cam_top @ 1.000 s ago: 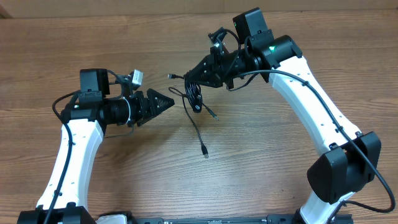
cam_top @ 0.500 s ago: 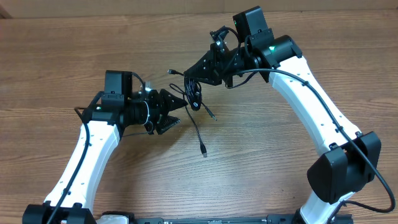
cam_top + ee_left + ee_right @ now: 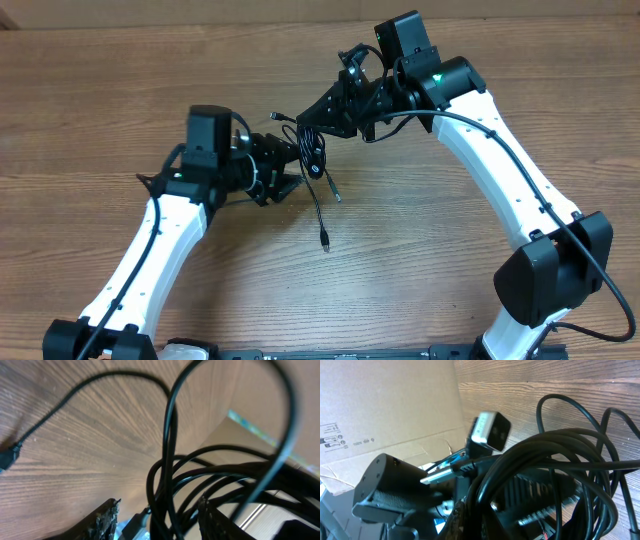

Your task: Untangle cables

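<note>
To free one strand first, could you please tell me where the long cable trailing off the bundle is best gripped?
Probably just behind its plug, coming from above with the left fingers across the cord: that stretch of the cable runs straight and alone over the table, clear of the tangle the right gripper holds.

Place: a robotics lab bench is showing here.
Arms: a white-and-black left arm (image 3: 140, 250) and right arm (image 3: 510, 170) are reaching over the table (image 3: 90, 90) from its near edge.
Cameras: a boxy black camera (image 3: 405, 40) is riding on the right wrist, and another on the left.
Work piece: cables (image 3: 316, 160) are hanging between the arm tips, handled by machine.
Background: cardboard (image 3: 385, 405) with printed handling marks is standing beyond the wooden tabletop.
</note>
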Robot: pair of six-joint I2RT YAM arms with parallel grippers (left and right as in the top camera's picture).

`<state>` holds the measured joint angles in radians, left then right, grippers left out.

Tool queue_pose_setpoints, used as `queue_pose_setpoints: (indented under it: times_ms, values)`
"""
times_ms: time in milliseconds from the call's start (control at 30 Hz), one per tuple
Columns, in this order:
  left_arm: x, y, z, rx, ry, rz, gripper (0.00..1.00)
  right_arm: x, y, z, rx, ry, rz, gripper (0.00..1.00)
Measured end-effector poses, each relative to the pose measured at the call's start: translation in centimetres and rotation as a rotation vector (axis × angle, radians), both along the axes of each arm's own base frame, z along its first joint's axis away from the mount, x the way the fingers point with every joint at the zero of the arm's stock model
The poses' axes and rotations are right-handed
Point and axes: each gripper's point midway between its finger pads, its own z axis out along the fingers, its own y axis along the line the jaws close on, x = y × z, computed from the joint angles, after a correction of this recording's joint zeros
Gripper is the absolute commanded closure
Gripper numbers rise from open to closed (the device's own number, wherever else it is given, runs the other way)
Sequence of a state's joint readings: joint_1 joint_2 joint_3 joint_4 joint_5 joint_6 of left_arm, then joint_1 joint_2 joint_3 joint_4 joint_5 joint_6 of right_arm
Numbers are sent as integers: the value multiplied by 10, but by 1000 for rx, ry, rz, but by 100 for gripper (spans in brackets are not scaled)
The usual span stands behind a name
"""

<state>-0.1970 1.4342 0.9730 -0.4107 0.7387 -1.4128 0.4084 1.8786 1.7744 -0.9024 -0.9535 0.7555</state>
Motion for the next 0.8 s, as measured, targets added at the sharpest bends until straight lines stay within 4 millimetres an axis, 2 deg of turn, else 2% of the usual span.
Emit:
queue_pose_setpoints:
  times_ms: [200, 333, 400, 467, 533, 667, 800]
  values:
    - [-6, -16, -13, -6, 64, -25, 59, 0, 0, -1, -4, 4, -1, 96]
    - [-1, -23, -17, -27, 80, -20, 64, 1, -1, -3, -15, 3, -9, 96]
    - [4, -25, -16, -39, 65, -18, 62, 1, -1, -3, -16, 0, -11, 96]
    - [8, -27, -14, -51, 51, -15, 53, 2, -1, -2, -15, -2, -11, 96]
    - [13, -29, -10, -70, 29, -14, 53, 1, -1, -2, -12, -2, -9, 96]
    - [15, -33, -4, -101, 10, -27, 68, 1, -1, -2, -12, 0, -10, 96]
    - [12, -36, 0, -124, 18, -46, 71, 1, -1, -2, -12, 9, -14, 96]
